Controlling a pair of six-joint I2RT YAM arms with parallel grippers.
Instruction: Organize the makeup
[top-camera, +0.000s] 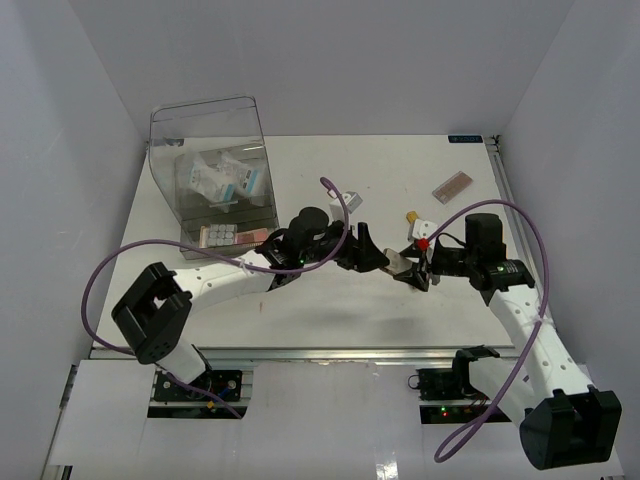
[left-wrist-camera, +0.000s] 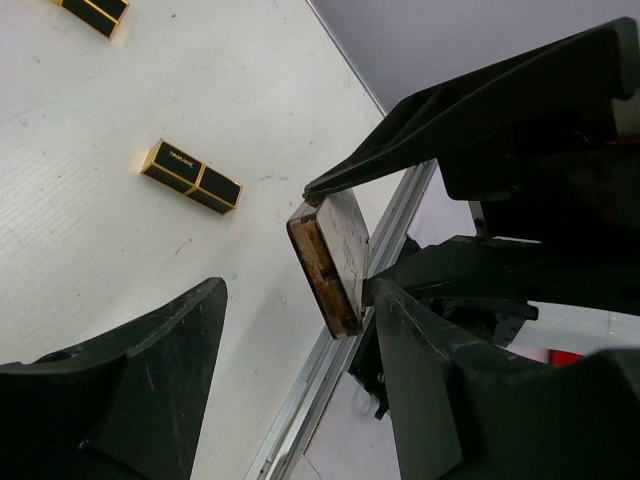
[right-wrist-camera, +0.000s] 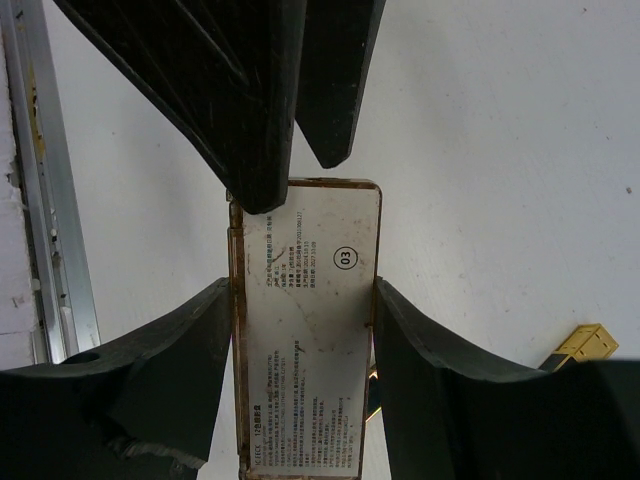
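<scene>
The palette is held over the middle of the table, clamped between the fingers of the right gripper. The left gripper is placed at its free end, jaws spread apart. A gold tube is seen lying nearby, and a clear box well to the left.

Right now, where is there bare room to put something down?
Bare: the table's near strip, and its far middle between the clear box and the tan palette. Crowded: the centre, around the right gripper and the held palette.
</scene>
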